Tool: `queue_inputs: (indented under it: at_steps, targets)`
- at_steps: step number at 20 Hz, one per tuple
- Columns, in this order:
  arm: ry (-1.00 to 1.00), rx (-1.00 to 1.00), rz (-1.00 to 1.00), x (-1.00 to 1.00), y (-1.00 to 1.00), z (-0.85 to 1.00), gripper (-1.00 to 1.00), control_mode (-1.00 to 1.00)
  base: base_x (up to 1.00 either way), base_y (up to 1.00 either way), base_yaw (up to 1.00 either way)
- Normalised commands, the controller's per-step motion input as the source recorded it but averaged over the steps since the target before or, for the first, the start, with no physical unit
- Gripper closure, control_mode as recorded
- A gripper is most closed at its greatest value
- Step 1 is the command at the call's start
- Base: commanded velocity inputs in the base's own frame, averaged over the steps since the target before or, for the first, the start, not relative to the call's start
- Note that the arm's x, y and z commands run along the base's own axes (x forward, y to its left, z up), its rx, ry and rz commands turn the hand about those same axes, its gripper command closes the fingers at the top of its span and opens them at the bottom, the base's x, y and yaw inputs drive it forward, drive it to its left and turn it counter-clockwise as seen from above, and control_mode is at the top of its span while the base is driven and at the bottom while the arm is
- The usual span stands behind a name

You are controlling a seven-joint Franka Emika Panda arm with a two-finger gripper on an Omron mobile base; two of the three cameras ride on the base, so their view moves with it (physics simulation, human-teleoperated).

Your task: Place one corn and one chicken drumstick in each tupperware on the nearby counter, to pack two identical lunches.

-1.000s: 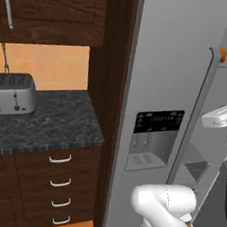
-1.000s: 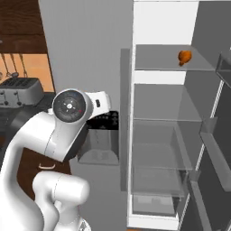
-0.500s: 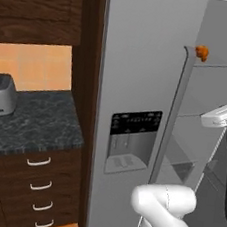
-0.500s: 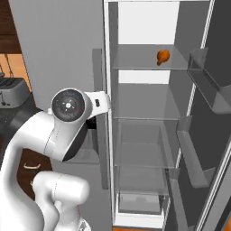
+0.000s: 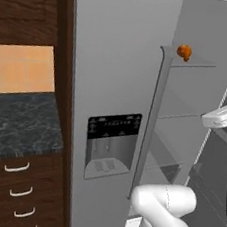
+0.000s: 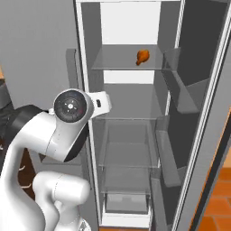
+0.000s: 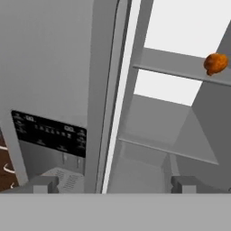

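One glossy reddish-brown chicken drumstick (image 5: 183, 52) (image 6: 142, 56) (image 7: 215, 63) lies on an upper shelf inside the open fridge. My gripper (image 7: 115, 185) is open with nothing between its fingers. It faces the edge between the shut left fridge door and the open compartment, and the drumstick is well above it and to the right. The black speckled counter (image 5: 18, 129) runs to the left of the fridge. The corn and the tupperware are out of view.
The fridge's shut left door carries a dark dispenser panel (image 5: 110, 144) (image 7: 49, 135). Bare glass shelves (image 6: 128, 155) stack below the drumstick's shelf, and the open right door with its bins (image 6: 180, 94) stands to the right. Dark drawers with silver handles (image 5: 18, 167) sit under the counter.
The whole picture has slid left, so the base has driven right, towards the fridge. The toaster has almost left the views and the open compartment now fills the right base view. The gripper stays open.
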Motion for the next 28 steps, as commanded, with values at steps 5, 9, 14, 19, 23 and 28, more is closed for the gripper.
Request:
queue_inputs:
  at_steps: [5,9,14,19,23,28]
  targets:
    - [0.0,0.0,0.0,0.0,0.0,0.0,-1.0,1.0,0.55,-0.25,-0.05]
    - [0.0,0.0,0.0,0.0,0.0,0.0,-1.0,1.0,0.42,-0.63,0.0]
    - [0.0,0.0,0.0,0.0,0.0,0.0,-1.0,1.0,0.31,0.12,0.03]
    - [0.0,0.0,0.0,0.0,0.0,0.0,-1.0,1.0,0.98,0.14,0.03]
    - [0.0,0.0,0.0,0.0,0.0,0.0,-1.0,1.0,0.66,0.03,0.0]
    - [0.04,-0.1,-0.16,0.12,0.26,0.65,-1.0,-1.0,0.0,0.0,0.0]
